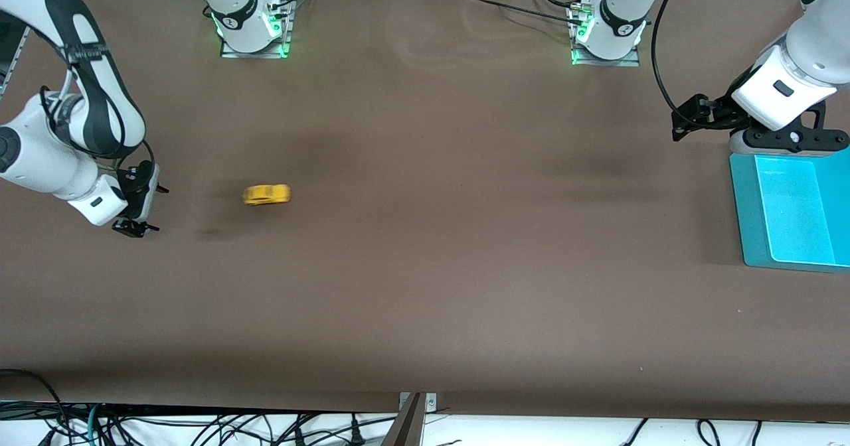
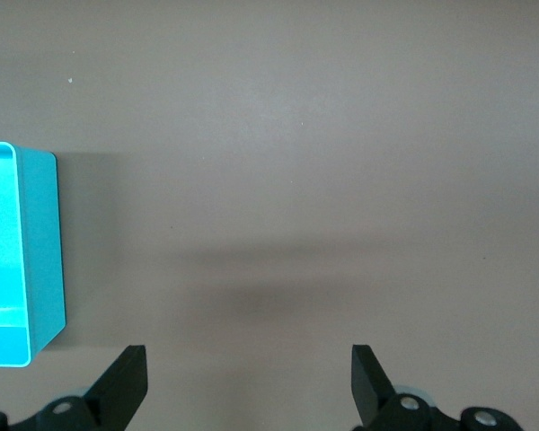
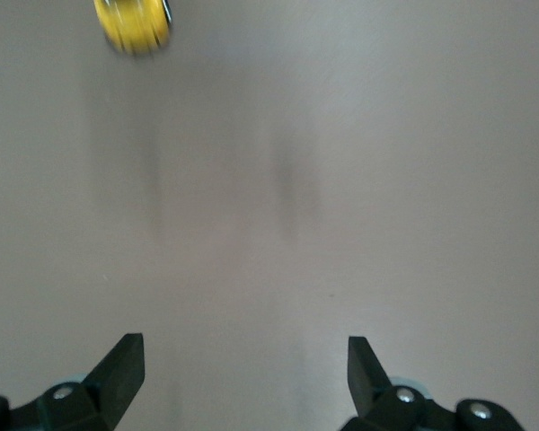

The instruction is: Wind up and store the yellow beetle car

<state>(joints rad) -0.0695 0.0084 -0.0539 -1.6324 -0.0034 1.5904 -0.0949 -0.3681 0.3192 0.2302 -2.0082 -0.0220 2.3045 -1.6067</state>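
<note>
The yellow beetle car (image 1: 266, 194) is on the brown table toward the right arm's end, blurred as if rolling, and nothing touches it. It also shows as a yellow smear (image 3: 133, 23) in the right wrist view. My right gripper (image 1: 141, 209) hovers low beside the car, closer to the table's end, open and empty (image 3: 244, 377). Over the farther rim of the teal bin (image 1: 793, 210), at the left arm's end, my left gripper (image 2: 249, 386) is open with only bare table between its fingers.
The teal bin (image 2: 22, 256) shows bare inside. Both arm bases stand along the table edge farthest from the front camera. Cables hang below the nearest edge.
</note>
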